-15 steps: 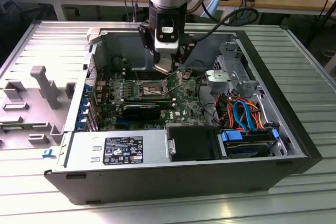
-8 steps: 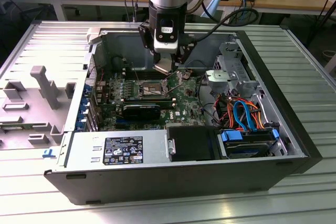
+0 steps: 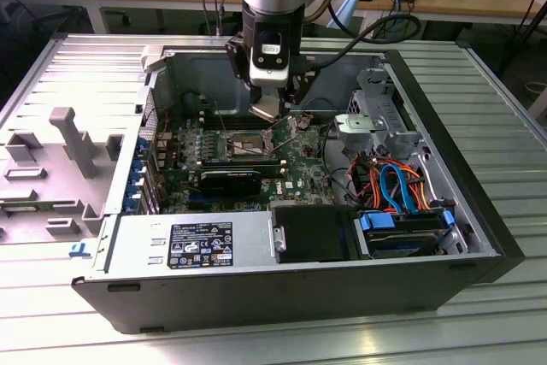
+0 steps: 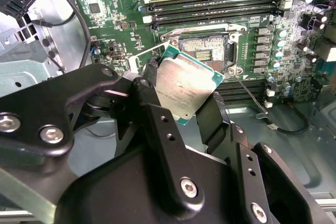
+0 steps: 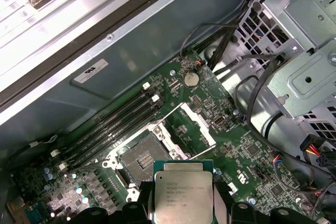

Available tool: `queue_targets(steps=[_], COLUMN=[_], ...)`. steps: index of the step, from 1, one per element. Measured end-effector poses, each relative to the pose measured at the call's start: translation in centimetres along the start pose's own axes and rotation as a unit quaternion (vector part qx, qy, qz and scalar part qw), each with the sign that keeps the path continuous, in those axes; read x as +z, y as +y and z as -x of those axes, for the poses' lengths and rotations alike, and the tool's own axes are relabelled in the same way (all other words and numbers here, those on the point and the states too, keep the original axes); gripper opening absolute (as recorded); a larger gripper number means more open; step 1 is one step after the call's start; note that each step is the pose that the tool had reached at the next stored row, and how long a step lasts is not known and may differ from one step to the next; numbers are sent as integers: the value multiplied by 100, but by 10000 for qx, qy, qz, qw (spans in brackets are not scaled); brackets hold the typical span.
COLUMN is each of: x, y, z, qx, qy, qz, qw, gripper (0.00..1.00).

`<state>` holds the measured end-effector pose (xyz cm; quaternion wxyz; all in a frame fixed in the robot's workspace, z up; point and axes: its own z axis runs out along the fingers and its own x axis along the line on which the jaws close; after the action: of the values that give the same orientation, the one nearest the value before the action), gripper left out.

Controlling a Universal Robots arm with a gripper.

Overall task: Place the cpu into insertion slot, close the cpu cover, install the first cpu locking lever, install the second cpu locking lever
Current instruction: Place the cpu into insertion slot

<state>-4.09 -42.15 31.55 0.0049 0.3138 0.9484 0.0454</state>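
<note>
Black gripper (image 4: 182,97) linkage up close, fingers clamped on two opposite edges of the cpu (image 4: 186,80), metal top facing the second wrist view. Edge grip leaves the contact side clear for seating. In the exterior view it hangs upper middle of frame, just above the insertion slot (image 3: 248,141), not touching, chip looks tilted. Slot is bare. cpu cover (image 5: 200,124) is swung open beside it, so the drop path is free. My read: placing step underway, cover not yet closed.
</note>
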Motion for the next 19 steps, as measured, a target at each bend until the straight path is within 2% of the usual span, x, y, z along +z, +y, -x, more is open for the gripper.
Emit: queue_targets(steps=[19], x=[13], y=[-1], z=[0], qx=[183], qy=[-16], qz=[4], qw=[9998], gripper=[54])
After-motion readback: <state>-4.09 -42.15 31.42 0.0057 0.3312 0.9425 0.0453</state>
